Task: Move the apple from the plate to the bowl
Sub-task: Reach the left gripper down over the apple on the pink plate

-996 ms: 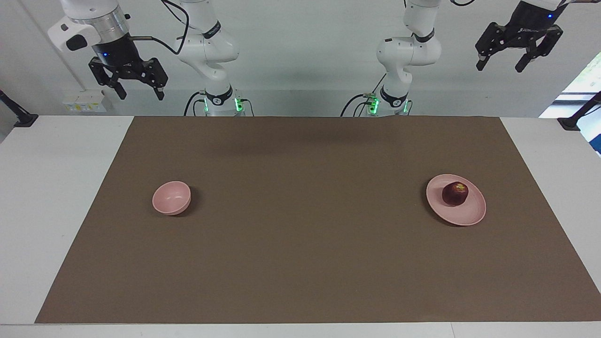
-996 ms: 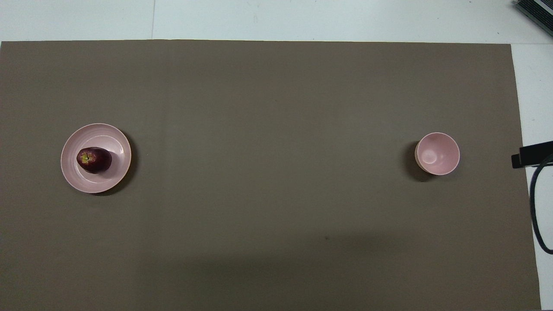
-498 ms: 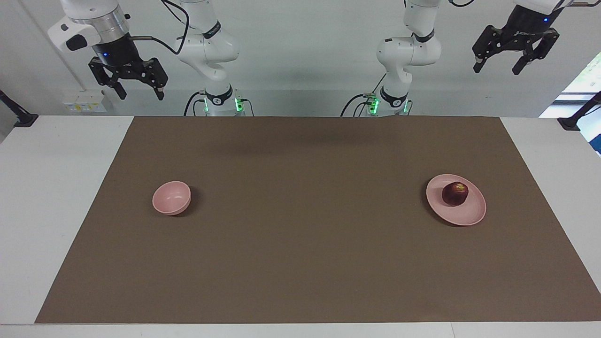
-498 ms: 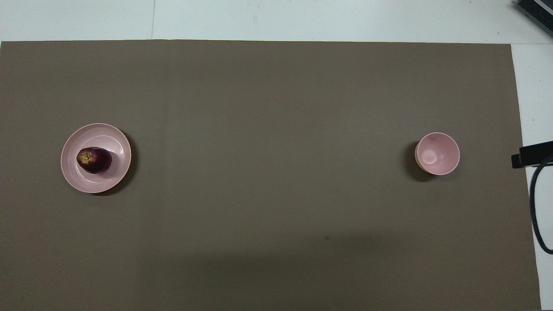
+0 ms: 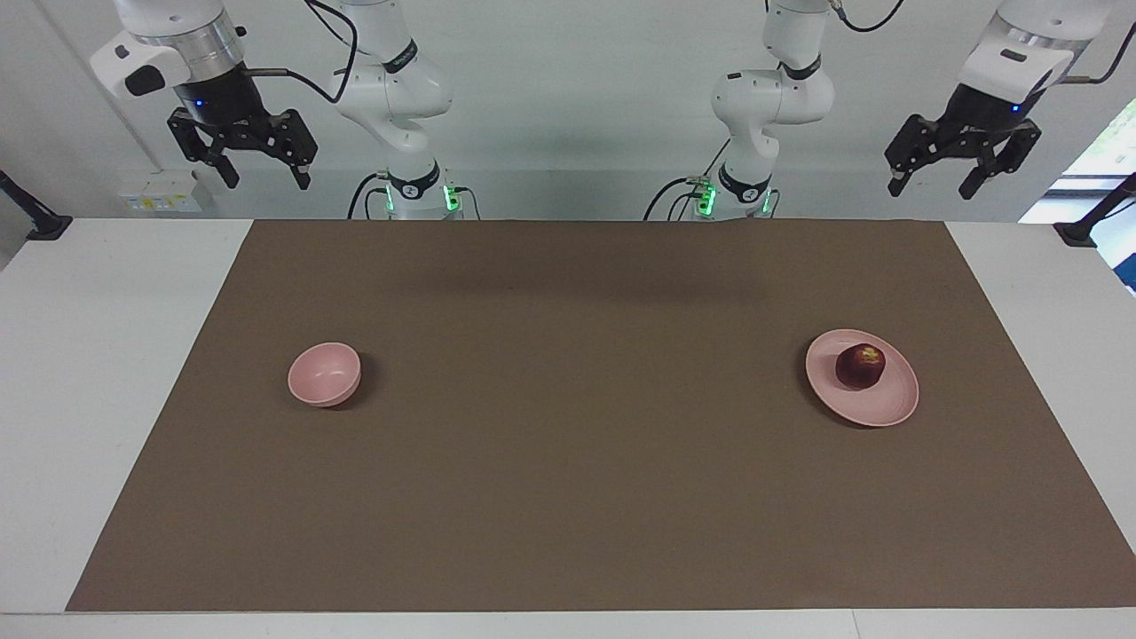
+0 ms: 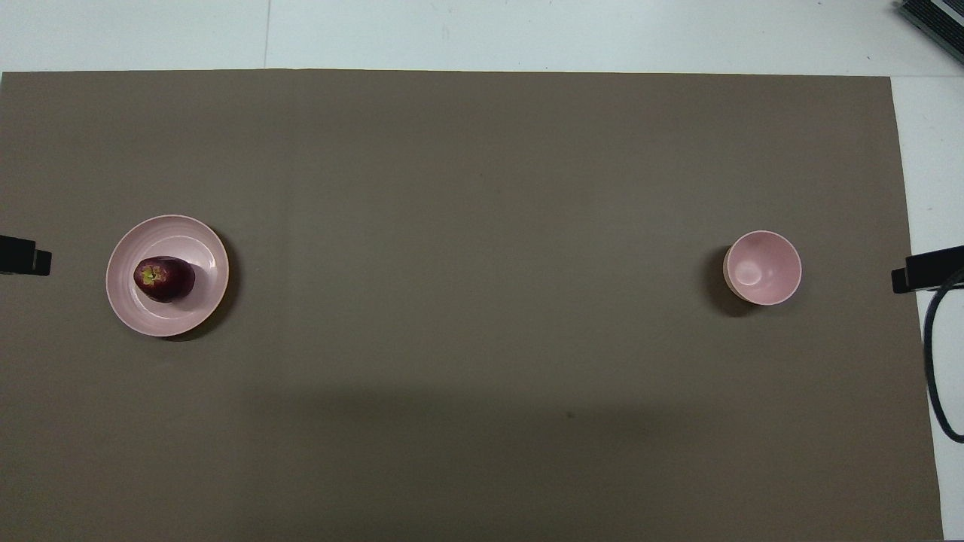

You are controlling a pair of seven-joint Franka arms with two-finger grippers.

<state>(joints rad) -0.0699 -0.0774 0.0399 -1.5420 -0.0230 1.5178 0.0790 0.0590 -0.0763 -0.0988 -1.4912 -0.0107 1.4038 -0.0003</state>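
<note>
A dark red apple lies on the wide pink plate toward the left arm's end of the table. The small, deep pink bowl stands empty toward the right arm's end. My left gripper hangs open and empty, high in the air, well above the plate and apart from it. My right gripper waits open and empty, high over its own end of the table. In the overhead view only a black tip of each shows at the side edges.
A brown mat covers most of the white table. A black cable loops off the mat at the right arm's end. Black clamp mounts sit at the table's corners nearest the robots.
The left gripper has come down and swung inward toward the plate's end, so its tip now shows in the overhead view. The right arm, apple, plate and bowl have not moved.
</note>
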